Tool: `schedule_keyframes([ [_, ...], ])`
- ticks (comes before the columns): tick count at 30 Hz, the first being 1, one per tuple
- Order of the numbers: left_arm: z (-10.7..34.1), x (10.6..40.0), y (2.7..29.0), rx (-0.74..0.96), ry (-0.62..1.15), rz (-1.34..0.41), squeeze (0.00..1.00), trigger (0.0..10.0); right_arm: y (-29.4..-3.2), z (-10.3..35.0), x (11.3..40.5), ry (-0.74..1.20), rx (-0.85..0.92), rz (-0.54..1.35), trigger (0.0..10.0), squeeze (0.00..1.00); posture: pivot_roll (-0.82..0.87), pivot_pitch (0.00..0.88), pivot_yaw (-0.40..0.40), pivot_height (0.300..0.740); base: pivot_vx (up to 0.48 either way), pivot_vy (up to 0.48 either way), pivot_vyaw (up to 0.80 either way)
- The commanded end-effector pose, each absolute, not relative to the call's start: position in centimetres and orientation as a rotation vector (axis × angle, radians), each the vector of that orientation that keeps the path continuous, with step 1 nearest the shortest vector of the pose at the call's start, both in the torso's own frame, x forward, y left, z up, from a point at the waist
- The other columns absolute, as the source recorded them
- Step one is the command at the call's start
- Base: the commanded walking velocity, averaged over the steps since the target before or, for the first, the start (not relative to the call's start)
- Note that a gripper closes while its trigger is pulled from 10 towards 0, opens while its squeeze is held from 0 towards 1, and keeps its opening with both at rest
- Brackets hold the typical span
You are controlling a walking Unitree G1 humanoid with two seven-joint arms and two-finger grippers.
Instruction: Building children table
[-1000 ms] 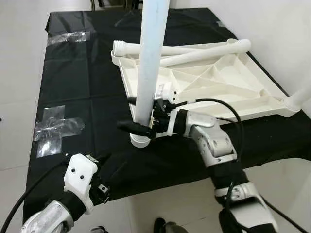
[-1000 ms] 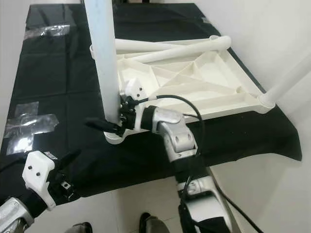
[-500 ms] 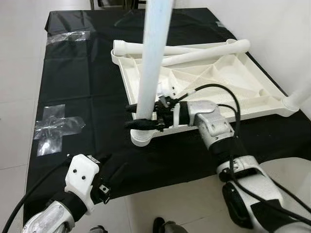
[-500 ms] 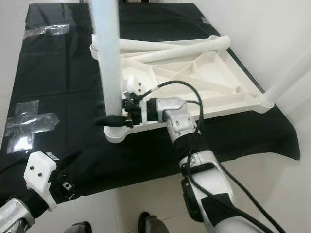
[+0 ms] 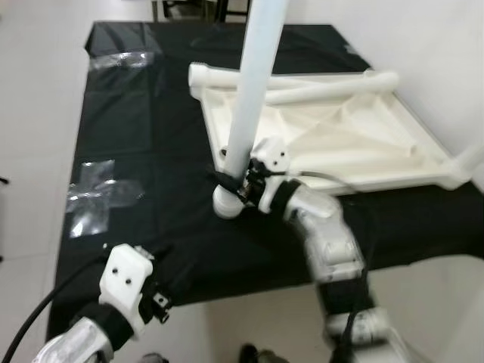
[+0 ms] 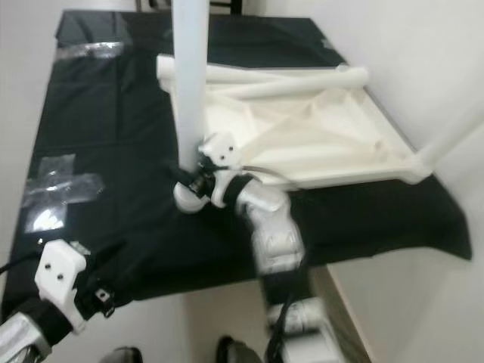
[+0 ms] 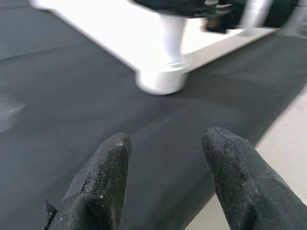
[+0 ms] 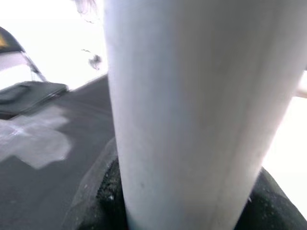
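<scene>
The white children's table top (image 5: 378, 162) lies upside down on a black cloth. One white leg (image 5: 253, 91) stands upright in the near-left corner socket (image 5: 225, 206). My right gripper (image 5: 229, 184) is shut around this leg just above the socket, and the leg (image 8: 192, 96) sits between its fingers in the right wrist view. My left gripper (image 7: 168, 138) hovers open over the cloth near the front edge, short of the socket (image 7: 160, 79), holding nothing. Two loose legs (image 5: 318, 85) lie across the far side of the table top.
Another leg (image 5: 469, 157) stands at the table top's right corner, close to the white wall. Clear plastic wrappers (image 5: 94, 198) lie on the cloth at left, and another wrapper (image 5: 121, 59) at the far left. The cloth's front edge (image 5: 249, 283) drops to pale floor.
The camera has shifted and the picture is blurred. My right wrist has turned around the leg and its forearm has swung nearer to me. The leg stays in the socket; my left arm holds still.
</scene>
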State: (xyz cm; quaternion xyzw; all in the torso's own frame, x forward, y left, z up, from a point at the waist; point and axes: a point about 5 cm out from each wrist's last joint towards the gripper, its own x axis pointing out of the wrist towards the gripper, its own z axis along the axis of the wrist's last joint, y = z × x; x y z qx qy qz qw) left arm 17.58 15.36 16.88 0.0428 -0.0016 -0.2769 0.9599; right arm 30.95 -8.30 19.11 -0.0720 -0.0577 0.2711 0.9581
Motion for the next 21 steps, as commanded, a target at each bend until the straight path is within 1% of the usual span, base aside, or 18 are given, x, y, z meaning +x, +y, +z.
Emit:
schedule_keyframes([
  [1,16.2,17.5,15.4,0.082,0.037,-0.581,0.0,10.0,-9.1,14.5,29.6,0.12,-0.218,0.572,0.0,0.0,0.13,0.259,-0.092,0.74,0.0,0.0,0.0],
  [2,16.2,17.7,15.2,0.074,0.032,-0.591,0.0,10.0,-7.9,14.8,29.5,0.098,-0.216,0.674,0.0,0.0,0.13,0.257,-0.094,0.74,0.0,0.0,0.0],
  [4,16.2,17.7,15.2,0.074,0.032,-0.591,0.0,10.0,-7.9,14.8,29.5,0.098,-0.216,0.674,0.0,0.0,0.13,0.257,-0.094,0.74,0.0,0.0,0.0],
  [6,16.3,17.9,15.0,0.072,0.024,-0.595,0.0,10.0,-7.3,15.0,30.3,0.08,-0.219,0.709,0.0,0.0,0.15,0.247,-0.104,0.74,0.0,0.0,0.0],
  [7,16.4,18.0,15.2,0.077,0.017,-0.579,0.0,10.0,-7.1,15.0,30.5,0.084,-0.214,0.727,3.6,0.0,0.15,0.24,-0.104,0.74,0.0,0.0,0.0],
  [8,16.4,18.0,15.2,0.077,0.017,-0.579,0.0,10.0,-7.1,15.0,30.5,0.084,-0.214,0.727,3.6,0.0,0.15,0.24,-0.104,0.74,0.0,0.0,0.0],
  [9,16.6,18.2,15.7,0.088,0.008,-0.554,0.0,10.0,-6.8,15.1,30.9,0.091,-0.202,0.743,10.0,0.0,0.15,0.234,-0.103,0.74,0.0,0.0,0.0],
  [12,16.7,18.5,15.9,0.092,0.004,-0.548,0.0,10.0,-6.5,15.6,31.0,0.068,-0.162,0.788,10.0,0.0,0.15,0.229,-0.1,0.74,0.0,0.0,0.0],
  [13,16.7,18.5,15.8,0.091,0.002,-0.554,0.0,10.0,-6.2,15.9,30.9,0.06,-0.123,0.853,10.0,1.0,0.15,0.222,-0.096,0.74,0.0,0.0,0.0],
  [14,16.7,18.5,15.8,0.091,0.002,-0.554,0.0,10.0,-6.2,15.9,30.9,0.06,-0.123,0.853,10.0,1.0,0.15,0.222,-0.096,0.74,0.0,0.0,0.0],
  [16,16.6,18.6,15.4,0.086,0.001,-0.573,0.0,10.0,-5.8,17.7,29.8,0.01,-0.055,0.965,10.0,1.0,0.14,0.218,-0.093,0.74,0.0,0.0,0.0],
  [18,16.6,18.6,15.4,0.085,0.001,-0.575,0.0,10.0,-5.9,18.4,29.7,-0.018,-0.039,1.0,10.0,1.0,0.14,0.217,-0.093,0.74,0.0,0.0,0.0],
  [19,16.6,18.6,15.4,0.084,0.0,-0.576,0.0,10.0,-6.1,19.0,30.0,-0.047,-0.042,1.062,10.0,0.76,0.14,0.215,-0.095,0.74,0.0,0.0,0.0],
  [20,16.6,18.6,15.4,0.084,0.0,-0.576,0.0,10.0,-6.1,19.0,30.0,-0.047,-0.042,1.062,10.0,0.76,0.14,0.215,-0.095,0.74,0.0,0.0,0.0],
  [21,16.6,18.7,15.3,0.084,-0.001,-0.577,0.0,10.0,-6.2,19.3,30.1,-0.065,-0.045,1.104,10.0,0.76,0.14,0.215,-0.097,0.74,0.0,0.0,0.0],
])
